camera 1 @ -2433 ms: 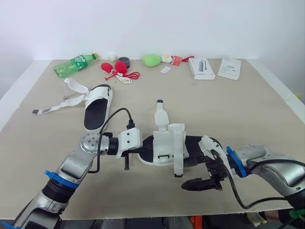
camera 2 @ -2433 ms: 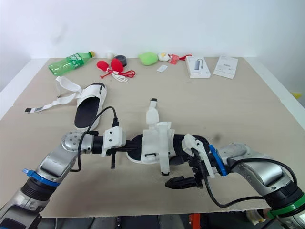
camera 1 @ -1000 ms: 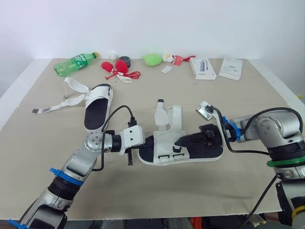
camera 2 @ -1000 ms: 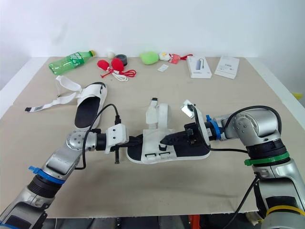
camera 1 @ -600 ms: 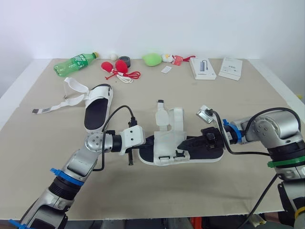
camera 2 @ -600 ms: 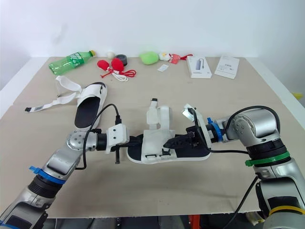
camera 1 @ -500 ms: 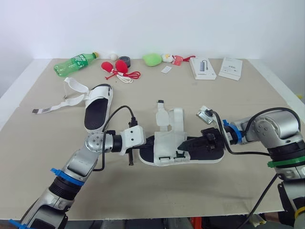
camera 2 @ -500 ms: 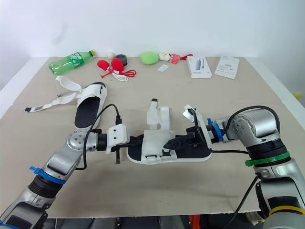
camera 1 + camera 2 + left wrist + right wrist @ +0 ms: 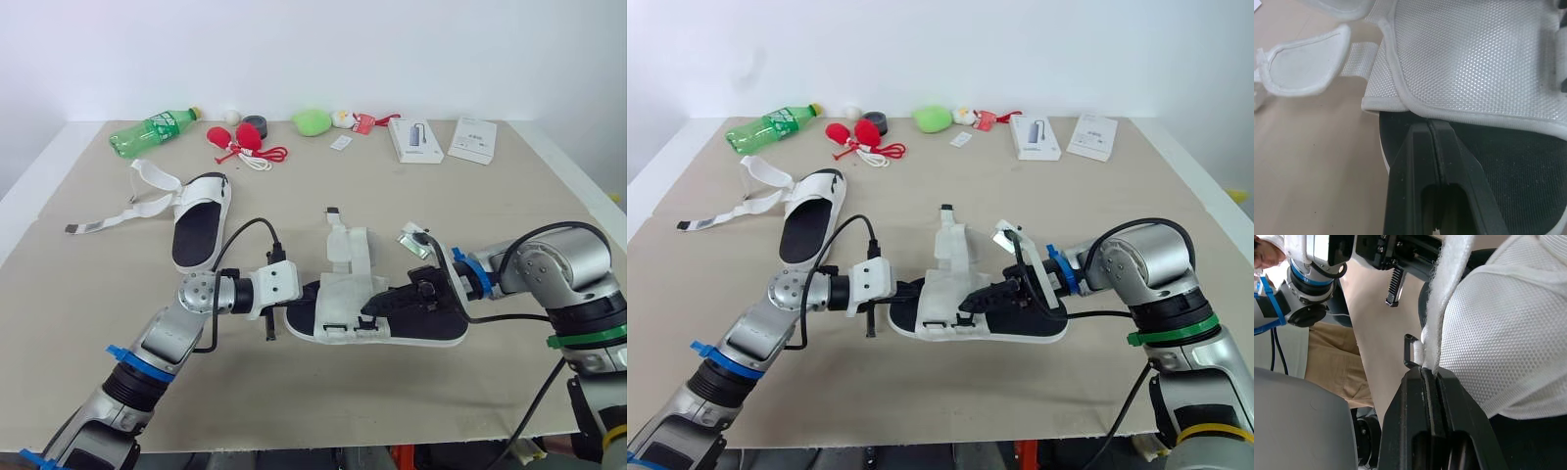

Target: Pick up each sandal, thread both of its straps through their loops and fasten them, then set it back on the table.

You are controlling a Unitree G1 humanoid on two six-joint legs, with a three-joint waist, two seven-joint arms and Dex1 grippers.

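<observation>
We see the left gripper [image 9: 1431, 128] pinched shut on the black sole edge of the near sandal [image 9: 345, 290], at mid-table [image 9: 509, 235]; the right gripper [image 9: 1425, 373] is clamped on one white strap [image 9: 1448, 296] beside its loop [image 9: 1410, 351]; the second sandal [image 9: 199, 221] rests well apart at the left rear, straps loose; print on the green bottle [image 9: 155, 130] and white box [image 9: 414, 139] is too small to read; bare tabletop lies open toward the near and right edges.

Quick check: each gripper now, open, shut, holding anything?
Left gripper: shut, at the sandal's end; whether it grips anything cannot be told.
Right gripper: shut on the strap.
</observation>
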